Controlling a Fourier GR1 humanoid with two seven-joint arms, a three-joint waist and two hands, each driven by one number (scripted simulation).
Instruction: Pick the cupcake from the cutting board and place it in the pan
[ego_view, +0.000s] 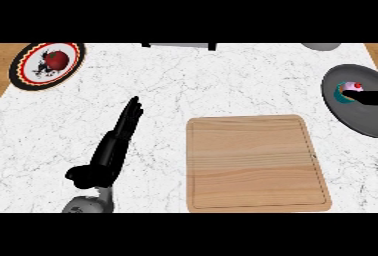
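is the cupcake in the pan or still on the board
In the pan: the cupcake sits inside the grey pan at the right edge, and the cutting board holds nothing. The right hand is beside it.

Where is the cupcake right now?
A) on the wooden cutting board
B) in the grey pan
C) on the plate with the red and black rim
B: the cupcake sits inside the pan at the right edge, and the cutting board has nothing on it.

White grey-veined marble counter, pale wood cutting board, grey pan, pink-and-teal cupcake, black left hand
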